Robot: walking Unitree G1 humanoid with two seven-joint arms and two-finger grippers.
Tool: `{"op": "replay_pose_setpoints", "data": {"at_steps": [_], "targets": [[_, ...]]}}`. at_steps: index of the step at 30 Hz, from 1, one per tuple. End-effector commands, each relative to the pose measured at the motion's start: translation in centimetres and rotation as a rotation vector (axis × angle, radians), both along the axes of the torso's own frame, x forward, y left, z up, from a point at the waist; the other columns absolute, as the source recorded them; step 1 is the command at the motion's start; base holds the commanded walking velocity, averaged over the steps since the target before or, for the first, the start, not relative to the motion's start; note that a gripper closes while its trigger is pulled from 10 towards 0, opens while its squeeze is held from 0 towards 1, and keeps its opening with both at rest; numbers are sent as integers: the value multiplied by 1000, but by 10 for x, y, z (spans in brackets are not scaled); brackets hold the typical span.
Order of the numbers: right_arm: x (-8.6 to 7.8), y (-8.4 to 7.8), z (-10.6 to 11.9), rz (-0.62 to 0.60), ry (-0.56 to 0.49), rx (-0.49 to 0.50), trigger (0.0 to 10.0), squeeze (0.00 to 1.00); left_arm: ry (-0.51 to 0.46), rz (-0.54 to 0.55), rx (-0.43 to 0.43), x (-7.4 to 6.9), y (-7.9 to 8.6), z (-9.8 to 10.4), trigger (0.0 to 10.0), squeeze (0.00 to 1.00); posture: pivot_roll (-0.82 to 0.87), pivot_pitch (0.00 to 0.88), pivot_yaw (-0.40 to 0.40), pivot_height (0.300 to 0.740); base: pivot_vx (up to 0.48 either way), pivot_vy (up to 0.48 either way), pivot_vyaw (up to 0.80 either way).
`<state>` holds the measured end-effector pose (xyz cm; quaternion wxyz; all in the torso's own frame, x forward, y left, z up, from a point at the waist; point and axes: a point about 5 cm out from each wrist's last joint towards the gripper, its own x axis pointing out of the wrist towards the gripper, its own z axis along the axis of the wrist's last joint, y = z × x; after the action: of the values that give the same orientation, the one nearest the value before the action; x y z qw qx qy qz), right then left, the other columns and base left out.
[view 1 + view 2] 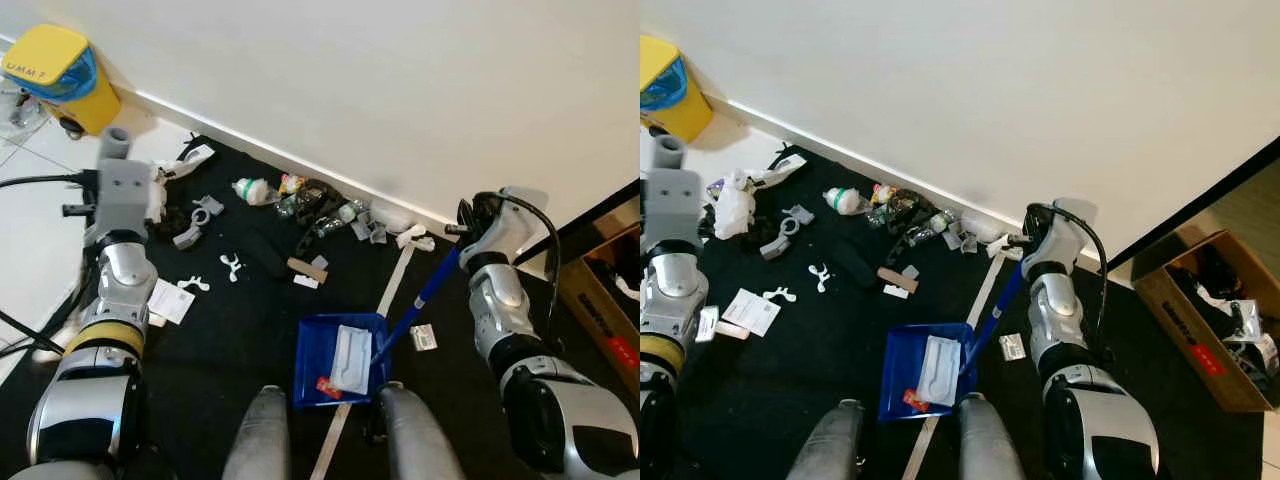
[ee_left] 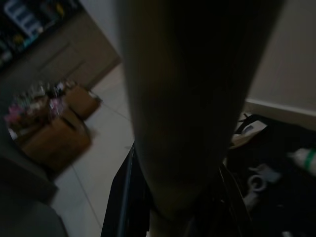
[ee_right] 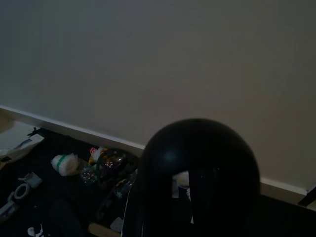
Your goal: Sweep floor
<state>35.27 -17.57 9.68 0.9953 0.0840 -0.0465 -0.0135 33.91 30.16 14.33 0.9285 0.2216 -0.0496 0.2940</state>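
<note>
A blue dustpan (image 1: 312, 352) stands on the black mat (image 1: 230, 330) just ahead of my feet, with a white sheet (image 1: 352, 358) and a red scrap in it. Its blue handle (image 1: 420, 295) slants up to my right gripper (image 1: 462, 228), which is shut on its top end. My left gripper (image 1: 115, 152) is raised at the left, shut around a thick grey broom handle (image 2: 173, 108); the broom head is hidden. Litter lies along the wall: a white bottle (image 1: 254, 190), dark wrappers (image 1: 315, 205), white plastic bits (image 1: 231, 264) and a paper slip (image 1: 172, 300).
A yellow bin (image 1: 62, 72) stands at the far left by the wall. A cardboard box (image 1: 1210, 322) with things in it sits on the right. A white tape strip (image 1: 392, 285) crosses the mat. A black cable (image 1: 40, 181) loops out from my left arm, above the left tiles.
</note>
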Motion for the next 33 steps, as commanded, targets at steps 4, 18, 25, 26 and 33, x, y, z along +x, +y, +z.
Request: {"op": "replay_pose_setpoints", "data": {"at_steps": [4,18,25,26,33], "targets": [[-6,0,-9,4,18,44,10000,0,66,-16,-82,1,-11,-18,10000,0,8,288,-93,740,0,0,0],[-3,-1,-5,6,5,70,10000,0,166,-175,-512,14,-75,-56,10000,0,12,285,-95,740,0,0,0],[-1,-1,-3,13,6,73,10000,0,9,-351,-618,43,-123,-11,10000,0,15,281,-99,740,0,0,0],[-1,-1,-2,15,6,74,10000,0,3,-381,-601,45,-126,-6,10000,0,15,280,-98,740,0,0,0],[2,-3,3,19,-12,85,10000,0,49,-504,-411,45,-127,0,10000,0,17,263,-91,740,0,0,0]]}}
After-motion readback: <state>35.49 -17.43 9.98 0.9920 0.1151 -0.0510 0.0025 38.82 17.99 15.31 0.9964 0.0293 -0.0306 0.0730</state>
